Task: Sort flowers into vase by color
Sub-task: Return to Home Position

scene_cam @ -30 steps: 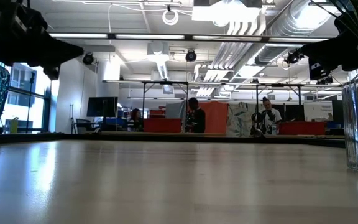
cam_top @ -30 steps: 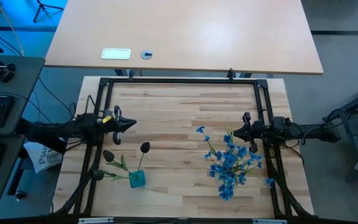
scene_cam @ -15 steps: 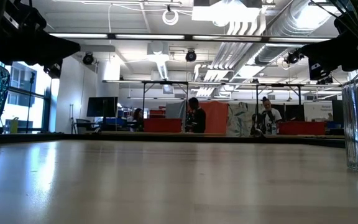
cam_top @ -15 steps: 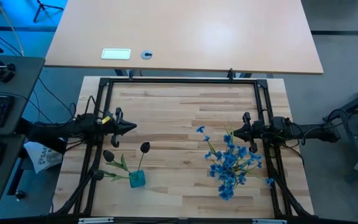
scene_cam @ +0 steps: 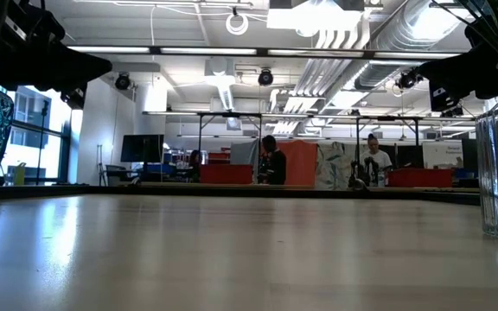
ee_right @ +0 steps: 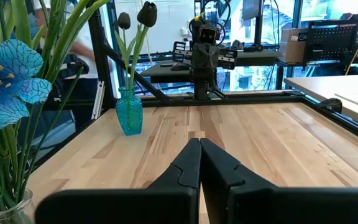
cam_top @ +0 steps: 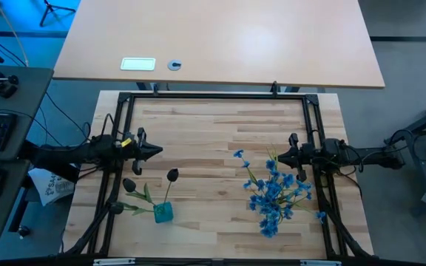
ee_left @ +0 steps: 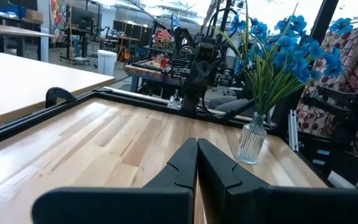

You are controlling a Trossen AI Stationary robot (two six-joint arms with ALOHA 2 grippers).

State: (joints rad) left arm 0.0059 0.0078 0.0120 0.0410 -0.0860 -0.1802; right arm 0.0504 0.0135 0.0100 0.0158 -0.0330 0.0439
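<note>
The left claw (cam_top: 156,150) is closed, fingers pressed together with nothing between them; it is held above the left side of the desk (cam_top: 213,133), pointing toward the centre, farther from the front edge than the teal vase (cam_top: 163,213). The right claw (cam_top: 272,157) is likewise closed and empty; it is held above the right side of the desk, pointing toward the centre and facing the left claw, just beside the far blossoms of the blue flowers (cam_top: 272,193). The blue flowers stand bunched in the transparent vase (ee_left: 252,138) near the front right of the desk; in the high view the vase itself is mostly hidden under the blossoms, so its exact footprint cannot be fixed there. The dark-bud flowers (cam_top: 172,176) stand in the teal vase near the front left, stems leaning apart; the count appears to be three, though one bud is hard to make out. The two vases are well apart; no flower lies loose on the desk surface.
</note>
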